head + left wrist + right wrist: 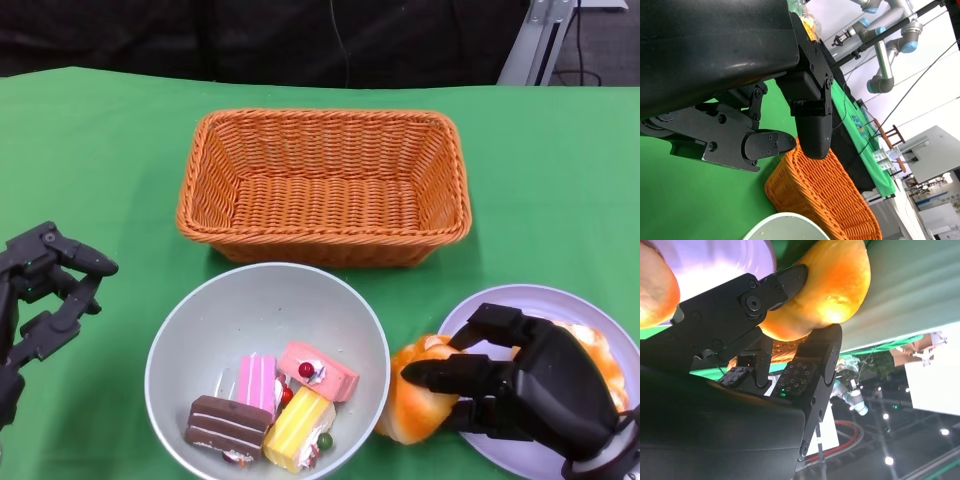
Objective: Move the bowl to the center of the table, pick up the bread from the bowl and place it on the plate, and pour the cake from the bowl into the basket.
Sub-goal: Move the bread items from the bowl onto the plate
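The bowl (pixel 180 340) sits in the middle of the green bench (pixel 90 150), just in front of the basket (pixel 325 185). The right robot hand (pixel 515 385) holds the bread (pixel 420 405) between bowl and plate (pixel 530 300). The left robot hand (pixel 45 290) is nearly closed and holds nothing. The cake pieces (pixel 270 400) wait in the bowl, not poured yet.

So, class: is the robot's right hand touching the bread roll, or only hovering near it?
Touching. In the right wrist view the fingers of the right hand press against the bread roll from both sides, with no gap. The head view agrees: the hand wraps around it.
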Motion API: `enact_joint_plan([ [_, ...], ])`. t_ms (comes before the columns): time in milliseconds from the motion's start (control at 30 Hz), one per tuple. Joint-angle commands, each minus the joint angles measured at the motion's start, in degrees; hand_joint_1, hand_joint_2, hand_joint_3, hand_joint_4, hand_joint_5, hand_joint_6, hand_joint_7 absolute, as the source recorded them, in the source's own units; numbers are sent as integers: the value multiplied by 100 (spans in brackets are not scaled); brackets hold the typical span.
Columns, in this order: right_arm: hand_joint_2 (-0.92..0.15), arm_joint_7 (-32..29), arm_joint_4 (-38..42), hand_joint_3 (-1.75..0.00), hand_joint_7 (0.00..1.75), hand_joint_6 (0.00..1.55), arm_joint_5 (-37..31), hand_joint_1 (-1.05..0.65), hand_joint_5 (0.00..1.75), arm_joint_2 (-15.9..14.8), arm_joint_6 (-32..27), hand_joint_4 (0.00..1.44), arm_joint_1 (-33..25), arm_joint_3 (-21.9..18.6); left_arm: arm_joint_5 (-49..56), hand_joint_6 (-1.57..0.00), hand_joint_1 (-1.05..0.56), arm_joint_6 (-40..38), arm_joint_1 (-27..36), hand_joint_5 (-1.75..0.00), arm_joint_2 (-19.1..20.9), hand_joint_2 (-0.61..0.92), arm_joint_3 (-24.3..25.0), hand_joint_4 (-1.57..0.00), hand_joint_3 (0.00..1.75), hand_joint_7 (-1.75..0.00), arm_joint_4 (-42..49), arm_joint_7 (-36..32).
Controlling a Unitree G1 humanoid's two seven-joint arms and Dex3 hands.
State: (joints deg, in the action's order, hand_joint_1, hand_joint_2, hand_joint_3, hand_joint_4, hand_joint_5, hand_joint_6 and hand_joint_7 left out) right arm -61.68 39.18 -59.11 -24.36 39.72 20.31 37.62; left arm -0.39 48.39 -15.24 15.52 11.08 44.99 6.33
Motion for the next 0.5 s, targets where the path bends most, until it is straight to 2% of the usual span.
enact_joint_plan([
  [33, -83, 9, -140, -1, 1, 127, 126, -22, 92, -162, 126, 86, -88, -154, -31, -73, -5, 38, -12, -153, 87, 90, 21, -71, 48, -119, 33, -15],
  [200, -84, 266, -393, -1, 1, 127, 299, -21, 96, -290, 257, 84, -253, -341, -35, -73, -5, 80, -27, -154, 100, 90, 22, -72, 47, -119, 66, 3],
  [367, -86, 260, -618, -1, 2, 128, 321, -20, 98, -315, 197, 84, -434, -557, -20, -73, -5, 85, -32, -153, 110, 90, 21, -72, 47, -119, 81, -10],
  [500, -84, 281, -754, 0, 3, 130, 303, -15, 98, -339, 200, 85, -522, -695, -13, -73, -6, 68, -31, -153, 113, 89, 16, -72, 48, -119, 82, -9],
])
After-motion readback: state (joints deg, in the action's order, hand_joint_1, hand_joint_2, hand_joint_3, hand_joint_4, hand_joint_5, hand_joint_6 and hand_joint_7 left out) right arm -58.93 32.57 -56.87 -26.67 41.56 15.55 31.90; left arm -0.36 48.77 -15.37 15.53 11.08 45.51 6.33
